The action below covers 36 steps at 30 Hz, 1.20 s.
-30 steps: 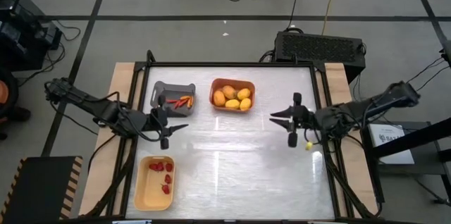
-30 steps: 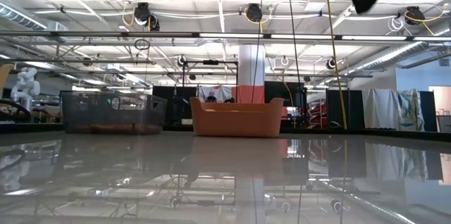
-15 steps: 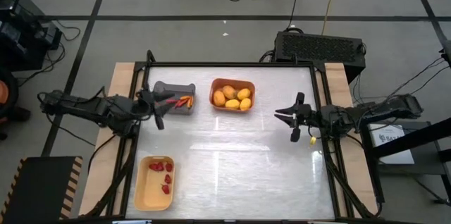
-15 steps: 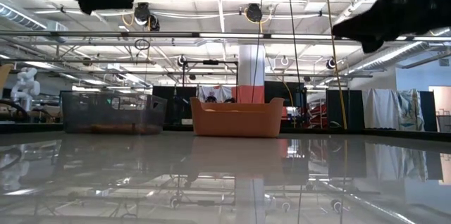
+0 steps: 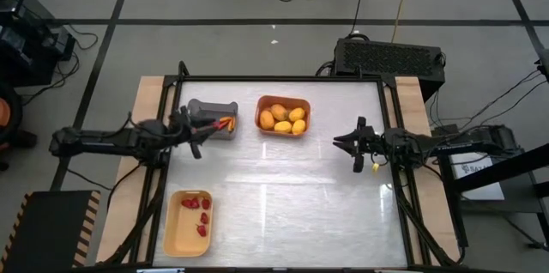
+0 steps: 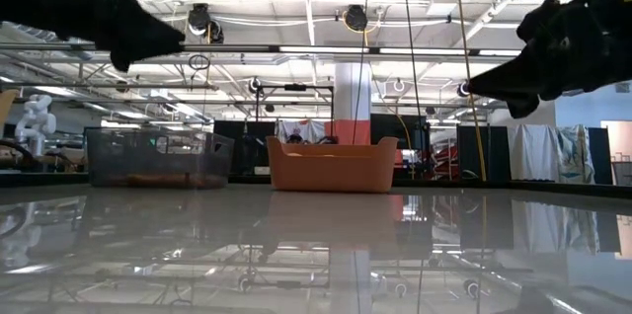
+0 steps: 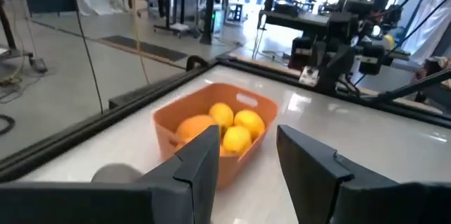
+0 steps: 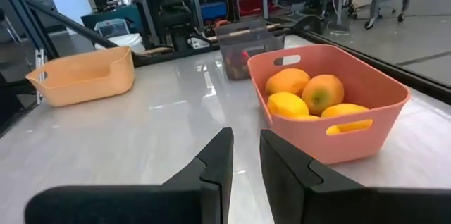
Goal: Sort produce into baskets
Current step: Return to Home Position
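Observation:
Three baskets stand on the table. The orange basket (image 5: 302, 106) at the far middle holds yellow-orange fruits (image 5: 282, 119). Left of it, the grey basket (image 5: 202, 109) holds orange-red sticks (image 5: 226, 123). The pale yellow basket (image 5: 174, 234) at the near left holds red berries (image 5: 198, 208). My left gripper (image 5: 194, 138) hovers level just beside the grey basket's near side, open, with nothing between its fingers (image 7: 204, 160). My right gripper (image 5: 350, 146) hovers near the table's right edge, pointing at the orange basket (image 8: 331, 122). Its fingers (image 8: 220, 159) stand a narrow gap apart, with nothing between them.
The middle and near right of the glossy tabletop (image 5: 292, 204) show no objects. A raised dark frame (image 5: 283, 78) runs round the table. A black box (image 5: 390, 54) sits beyond the far right corner. In the low view both arms (image 6: 118, 18) (image 6: 553, 57) hang above the table.
Both arms have folded back toward their own sides of the table and sunk lower. My left gripper has swung toward the far edge, from the table's left middle to beside the grey basket. My right gripper has come down near the right edge. Nothing on the table has moved.

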Each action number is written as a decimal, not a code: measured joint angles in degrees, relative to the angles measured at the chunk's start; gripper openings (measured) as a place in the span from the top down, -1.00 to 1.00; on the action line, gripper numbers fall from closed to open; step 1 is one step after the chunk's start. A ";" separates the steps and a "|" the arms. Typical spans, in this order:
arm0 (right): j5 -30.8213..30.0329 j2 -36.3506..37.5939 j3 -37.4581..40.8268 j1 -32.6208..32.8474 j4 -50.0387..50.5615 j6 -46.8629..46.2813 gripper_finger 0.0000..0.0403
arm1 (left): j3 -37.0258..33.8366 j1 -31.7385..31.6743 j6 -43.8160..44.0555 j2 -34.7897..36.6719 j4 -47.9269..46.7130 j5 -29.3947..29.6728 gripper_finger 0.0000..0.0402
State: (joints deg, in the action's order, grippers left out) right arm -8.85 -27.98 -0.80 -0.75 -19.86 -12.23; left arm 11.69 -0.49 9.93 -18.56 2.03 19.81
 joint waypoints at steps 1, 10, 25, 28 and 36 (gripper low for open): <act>0.00 0.32 -0.01 0.00 0.48 0.48 0.69 | -0.72 -0.09 0.20 0.46 -0.09 -0.06 0.25; -1.45 8.67 -0.02 -0.79 12.39 2.97 0.69 | -8.64 -0.13 6.32 4.23 1.90 1.25 0.25; 0.10 14.53 -0.26 -0.79 18.02 10.44 0.69 | -9.64 -0.15 8.85 4.32 -2.84 3.11 0.25; 0.03 14.53 -0.26 -0.79 18.00 9.19 0.69 | -9.56 -0.13 4.30 4.33 -3.22 3.10 0.25; -0.03 14.53 -0.26 -0.79 18.00 8.43 0.69 | -9.56 -0.16 1.55 4.34 -3.25 3.09 0.25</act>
State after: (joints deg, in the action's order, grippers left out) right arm -8.88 -13.45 -1.06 -1.54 -1.87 -3.79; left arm 2.13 -0.64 11.49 -14.22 -1.22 22.90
